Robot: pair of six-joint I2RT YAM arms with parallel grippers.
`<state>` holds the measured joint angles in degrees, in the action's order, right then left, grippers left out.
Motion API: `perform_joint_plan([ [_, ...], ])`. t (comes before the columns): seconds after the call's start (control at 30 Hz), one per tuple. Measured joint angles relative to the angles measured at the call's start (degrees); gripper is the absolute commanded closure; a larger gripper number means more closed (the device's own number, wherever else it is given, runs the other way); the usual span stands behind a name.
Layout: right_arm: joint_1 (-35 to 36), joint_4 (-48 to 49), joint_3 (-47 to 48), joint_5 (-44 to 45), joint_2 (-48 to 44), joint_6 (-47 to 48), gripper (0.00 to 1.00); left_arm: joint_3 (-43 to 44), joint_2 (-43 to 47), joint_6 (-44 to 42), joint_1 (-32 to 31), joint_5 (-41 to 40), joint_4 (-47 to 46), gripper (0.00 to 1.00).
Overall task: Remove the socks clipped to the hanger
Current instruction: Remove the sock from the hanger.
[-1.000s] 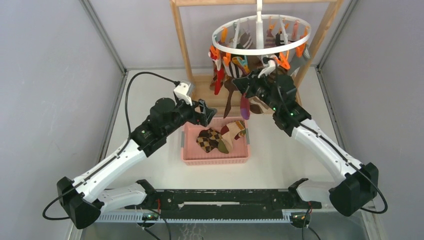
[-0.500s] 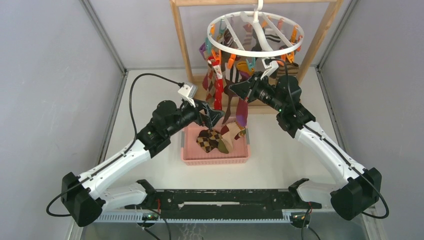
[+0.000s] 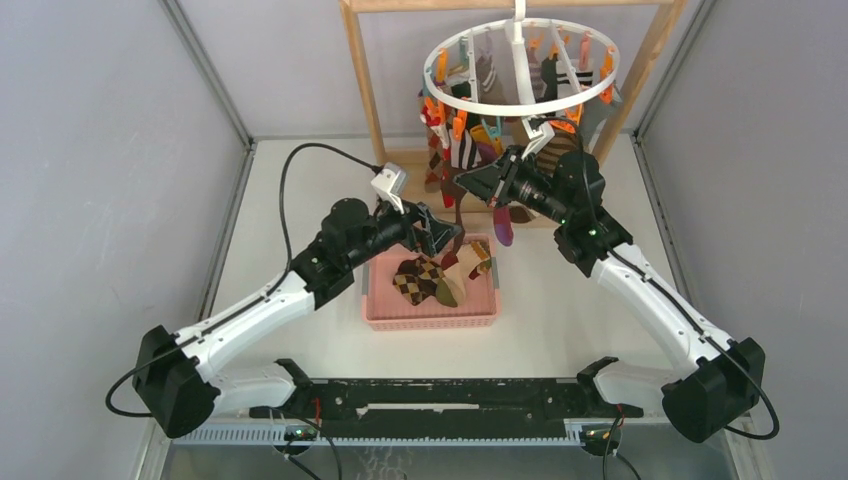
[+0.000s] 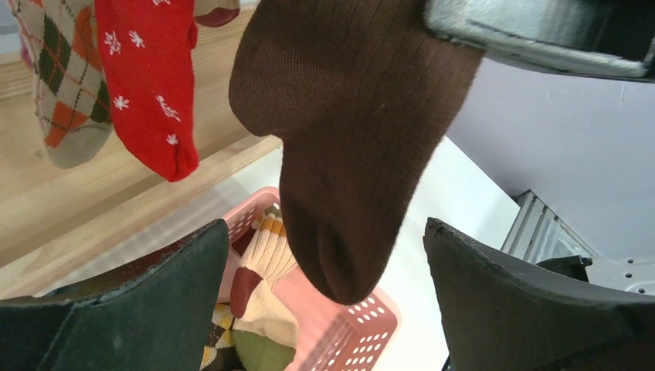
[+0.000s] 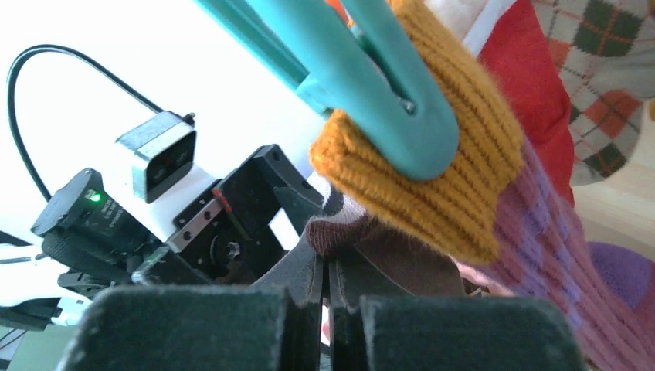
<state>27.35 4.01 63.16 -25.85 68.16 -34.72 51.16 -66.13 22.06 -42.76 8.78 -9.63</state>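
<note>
Working on the hanger (image 3: 518,55), hanging from the wooden rack (image 3: 364,90) at the far side of the table and carrying the socks (image 3: 462,150) on clips under its rim. Spreading the left gripper (image 4: 324,232) wide, gripping nothing, straddling the toe of a brown sock (image 4: 355,139) dangling over the pink basket (image 4: 367,321). Pressing the right gripper (image 5: 326,278) almost fully together, seemingly pinching the upper part of that same sock, just below a teal clip (image 5: 409,135) biting a mustard cuff (image 5: 440,178). Risking a tug-of-war if closing the left on the toe while gripping above, stretching the knit rather than freeing it. Not seeing whether any clip is biting the brown sock's own cuff, so risking a hard yank swinging the whole ring, tipping it on its hook or jerking neighbours such as the red snowflake sock (image 4: 147,85) loose. Risking, too, a drop outside the basket, onto the rack's base or the table, if releasing while off-centre. Also risking snagging the mustard cuff, lying right against the right fingers.
</note>
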Motion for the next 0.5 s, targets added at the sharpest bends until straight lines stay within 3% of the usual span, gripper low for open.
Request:
perform_joint_plan([
  [0.5, 0.00, 0.48, 0.00, -0.90, -0.24, -1.73, 1.00, 0.02, -6.27, 0.76, -1.53, -0.70, -3.61, 0.00],
])
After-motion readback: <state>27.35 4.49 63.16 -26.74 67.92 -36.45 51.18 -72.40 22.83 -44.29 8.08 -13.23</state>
